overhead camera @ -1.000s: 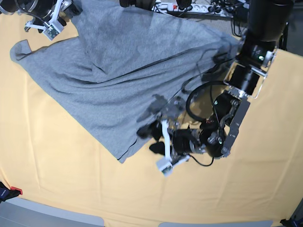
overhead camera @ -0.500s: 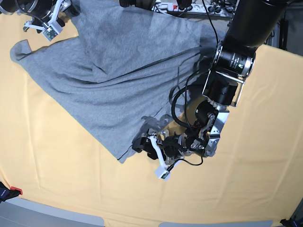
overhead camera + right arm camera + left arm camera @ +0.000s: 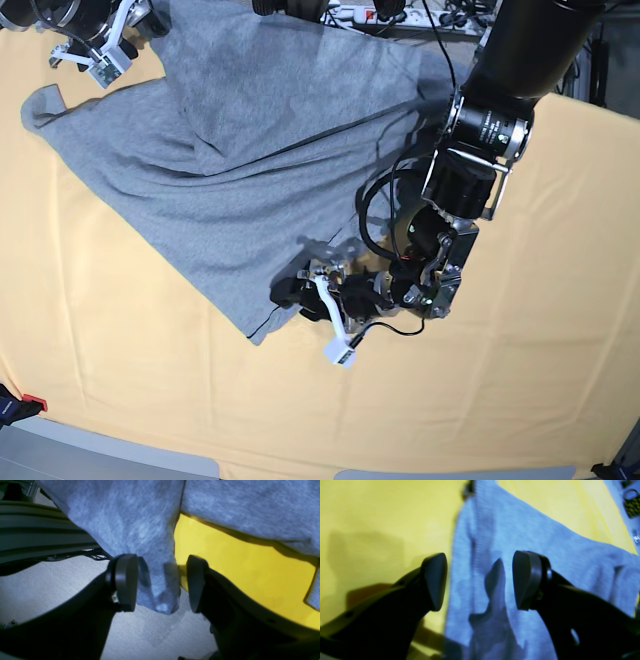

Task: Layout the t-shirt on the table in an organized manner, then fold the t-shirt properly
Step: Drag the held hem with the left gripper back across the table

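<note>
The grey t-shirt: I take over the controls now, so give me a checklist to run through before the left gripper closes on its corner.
1. Left gripper open: ok, its black jaws stand wide apart.
2. Cloth between the jaws: ok, the hem edge of the heather-grey cotton t-shirt lies in the gap, one finger over the pale yellow table cloth.
3. Jaws down at the cloth: not ok, they are still above it.
4. Right gripper on the far edge: not ok, its jaws are apart with a hanging shirt fold loose between them.
5. Shirt laid flat: not ok, the base view shows ridges and a bunched far side.
6. Left arm's cable clear of the shirt: cannot tell.
</note>
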